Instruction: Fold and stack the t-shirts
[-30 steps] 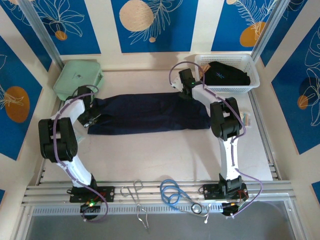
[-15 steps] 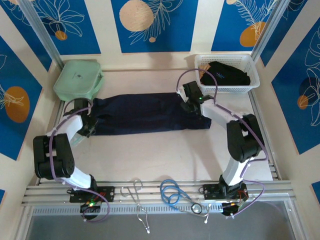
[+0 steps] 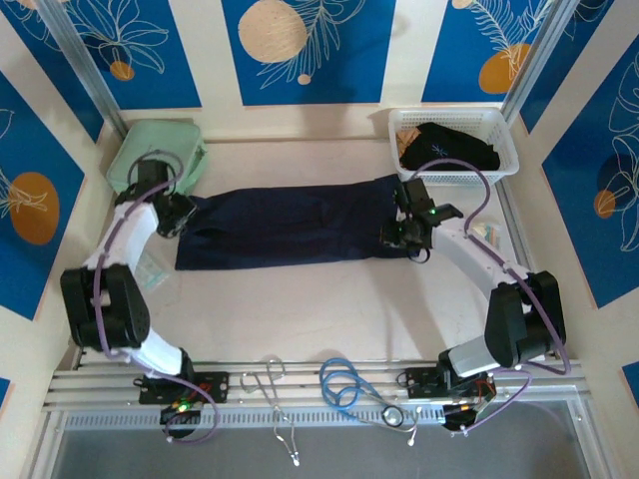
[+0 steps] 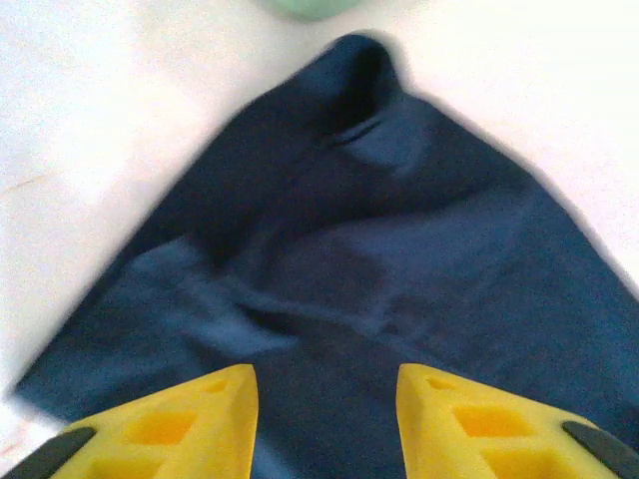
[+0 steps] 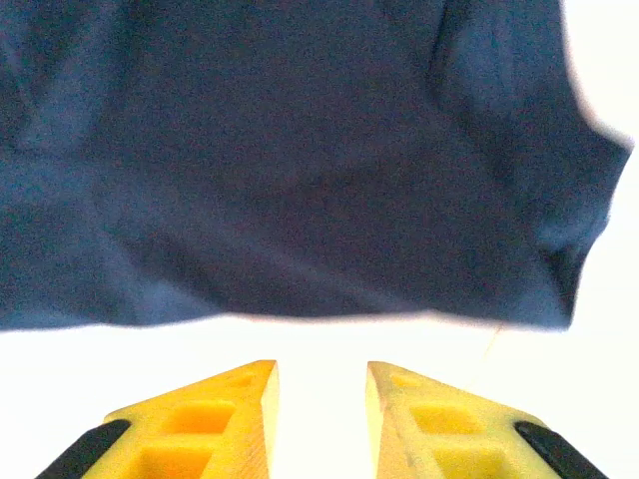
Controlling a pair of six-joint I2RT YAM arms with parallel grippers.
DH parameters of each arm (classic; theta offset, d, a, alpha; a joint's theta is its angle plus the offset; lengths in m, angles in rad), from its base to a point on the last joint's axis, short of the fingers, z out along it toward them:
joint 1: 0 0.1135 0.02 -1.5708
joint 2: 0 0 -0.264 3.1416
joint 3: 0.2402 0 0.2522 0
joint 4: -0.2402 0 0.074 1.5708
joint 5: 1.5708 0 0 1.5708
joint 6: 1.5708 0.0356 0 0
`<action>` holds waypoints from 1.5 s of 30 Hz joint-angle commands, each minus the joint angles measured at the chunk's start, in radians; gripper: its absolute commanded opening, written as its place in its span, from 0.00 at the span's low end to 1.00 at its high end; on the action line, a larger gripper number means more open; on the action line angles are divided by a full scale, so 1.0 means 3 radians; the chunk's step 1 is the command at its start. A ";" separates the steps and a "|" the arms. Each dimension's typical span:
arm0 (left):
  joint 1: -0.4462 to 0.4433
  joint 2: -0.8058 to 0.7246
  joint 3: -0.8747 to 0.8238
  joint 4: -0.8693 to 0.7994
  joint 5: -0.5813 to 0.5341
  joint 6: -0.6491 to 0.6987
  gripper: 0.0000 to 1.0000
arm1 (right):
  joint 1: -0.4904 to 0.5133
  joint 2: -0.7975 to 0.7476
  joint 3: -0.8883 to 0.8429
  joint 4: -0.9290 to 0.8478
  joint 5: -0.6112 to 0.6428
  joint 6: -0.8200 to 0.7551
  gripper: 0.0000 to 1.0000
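**Top external view: a navy strip stretched between both end effectors**

Top external: the navy shirt point(image 3: 300, 225) lies flat on the table point(image 3: 300, 309) as a long band. Its long axis runs sideways, from one arm to the other. The left end effector point(image 3: 183, 218) sits at the band's left end and the right end effector point(image 3: 396, 236) at its right end, so each arm is nearest its own end. Beyond the right end effector a white basket point(image 3: 454, 180) holds a second, black shirt point(image 3: 449, 148). Beyond the left one lies a mint case point(image 3: 150, 160).

Left wrist: the yellow fingers point(image 4: 200, 419) stand apart with nothing clamped. The end effector point(image 4: 324, 419) is well above the cloth, and fabric fills the gap between the fingers. The shirt point(image 4: 379, 249) spreads straight ahead, narrowing to a bunched corner at the far end. Bare table point(image 4: 100, 100) lies off to the left, with a sliver of the case point(image 4: 315, 8) past the corner.

Right wrist: the fingers point(image 5: 230, 419) are apart by a narrower gap and hold nothing. The end effector point(image 5: 319, 419) is over bare table point(image 5: 300, 344), just short of the shirt's edge. The shirt point(image 5: 300, 150) lies directly ahead, its edge running across the line of approach, with a gathered corner forward and to the right.

The next fold likely turns on this. Each end is within its own arm's reach, but the right arm must advance to the hem before it can pinch.
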 commanded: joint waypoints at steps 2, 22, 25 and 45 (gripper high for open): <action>-0.0205 0.0756 0.0831 -0.0356 0.0406 0.0575 0.27 | -0.0056 0.0035 -0.0149 -0.0088 -0.0406 0.0621 0.23; -0.0607 0.2369 0.1782 -0.0807 -0.0527 0.0940 0.09 | -0.0317 0.1961 0.1459 -0.0275 -0.0208 0.0356 0.02; -0.0608 0.2108 0.1318 -0.0670 -0.0635 0.0900 0.08 | -0.0313 0.2205 0.1691 -0.0336 -0.0288 0.0336 0.02; -0.1358 0.0762 -0.0819 -0.0064 -0.0081 0.0165 0.08 | -0.0161 0.3906 0.4628 -0.1359 -0.0794 -0.0231 0.03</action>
